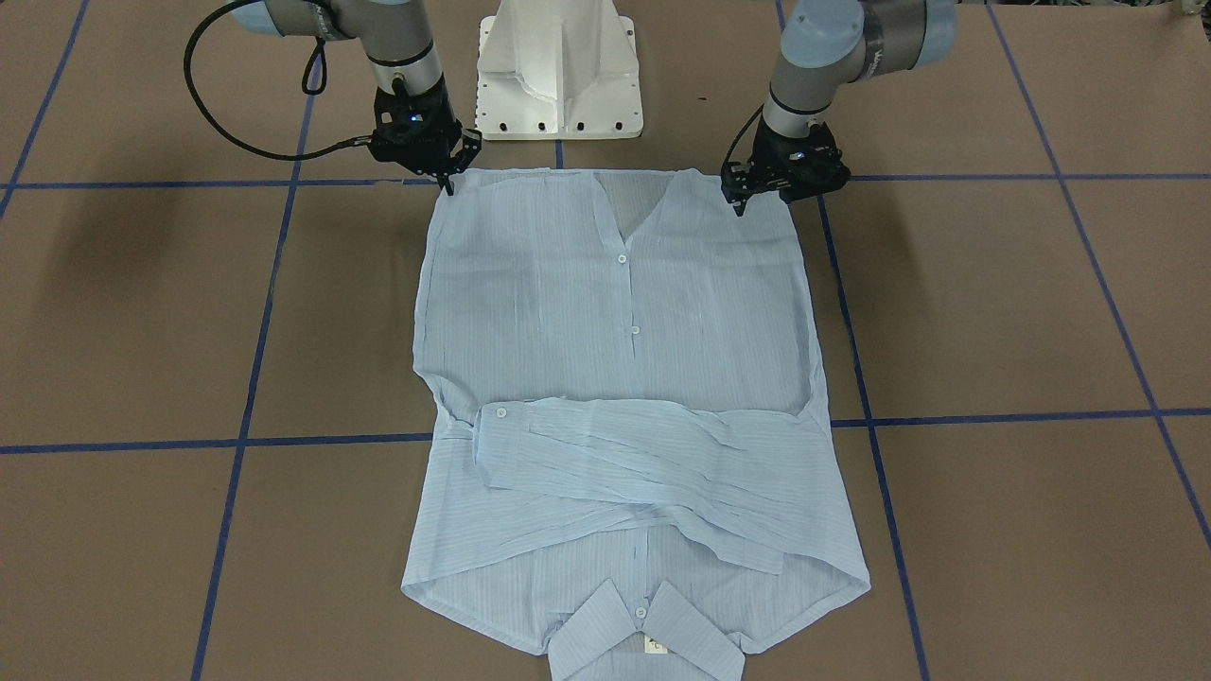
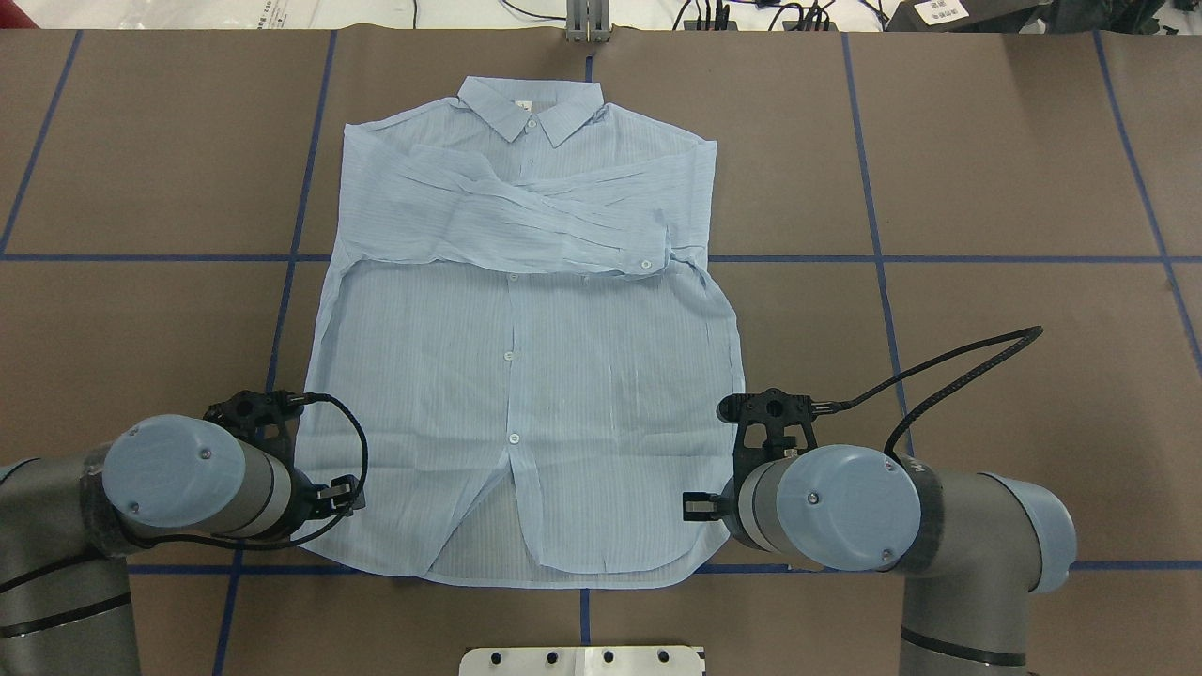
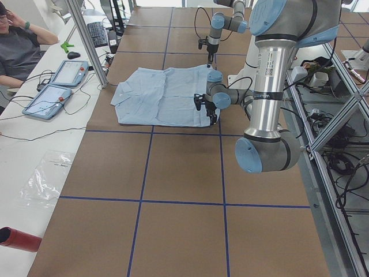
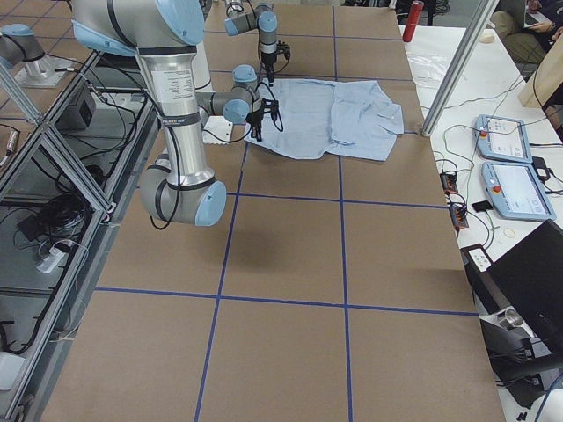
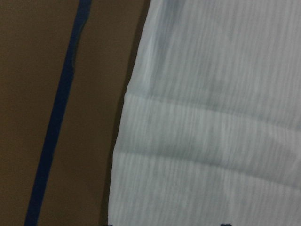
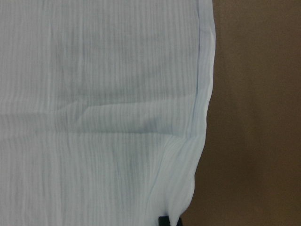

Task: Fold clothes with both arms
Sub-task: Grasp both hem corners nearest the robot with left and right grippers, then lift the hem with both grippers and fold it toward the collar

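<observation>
Shirt [image 2: 526, 376] lies flat mid-worktop [image 2: 986, 188]. In the overhead view the collar [image 2: 531, 108] is at 12 o'clock and the hem at 6, toward the robot. Sleeves [image 2: 545, 221] are crossed over the chest. Left gripper [image 1: 741, 200] is at the hem's 7 o'clock corner, right gripper [image 1: 447, 182] at the 5 o'clock corner, tips at the fabric edge. Left jaw is wide open and empty; right jaw is shut, maybe on the cloth edge. Hem sits near the white base [image 1: 558, 71], not touching. Worktop runs wide past the side edges at 3 and 9 o'clock, crossed by blue tape lines [image 2: 883, 258].

Brown table [image 1: 993, 303] with blue tape lines [image 1: 189, 444] carries the flat shirt [image 1: 568, 312]
</observation>
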Action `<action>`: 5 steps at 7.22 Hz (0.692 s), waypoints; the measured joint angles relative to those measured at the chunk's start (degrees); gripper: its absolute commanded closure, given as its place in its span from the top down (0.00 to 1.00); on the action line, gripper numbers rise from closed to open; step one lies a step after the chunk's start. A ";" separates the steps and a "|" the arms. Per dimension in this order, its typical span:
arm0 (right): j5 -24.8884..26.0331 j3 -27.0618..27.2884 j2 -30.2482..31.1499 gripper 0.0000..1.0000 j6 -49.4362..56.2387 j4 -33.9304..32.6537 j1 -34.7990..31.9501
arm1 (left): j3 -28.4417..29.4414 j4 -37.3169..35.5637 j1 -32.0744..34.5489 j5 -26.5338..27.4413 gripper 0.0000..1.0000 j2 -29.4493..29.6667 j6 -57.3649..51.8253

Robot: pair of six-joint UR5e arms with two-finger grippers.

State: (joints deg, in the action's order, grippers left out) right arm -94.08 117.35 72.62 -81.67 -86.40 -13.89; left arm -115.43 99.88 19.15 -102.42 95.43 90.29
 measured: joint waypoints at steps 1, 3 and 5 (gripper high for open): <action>-0.08 -0.04 0.00 0.00 0.01 0.00 -0.23 | -0.01 0.03 -0.35 0.02 0.65 -0.59 0.04; -0.11 -0.06 0.05 0.00 0.02 0.00 -0.43 | -0.03 0.05 -1.50 0.03 0.31 -0.82 0.06; -0.10 -0.09 0.09 0.00 0.02 0.00 -0.68 | -0.33 0.02 -2.03 0.03 0.00 -0.79 0.06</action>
State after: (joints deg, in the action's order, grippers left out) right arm -94.18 117.27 72.71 -81.65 -86.40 -14.57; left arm -115.76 99.90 17.12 -102.39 94.65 90.35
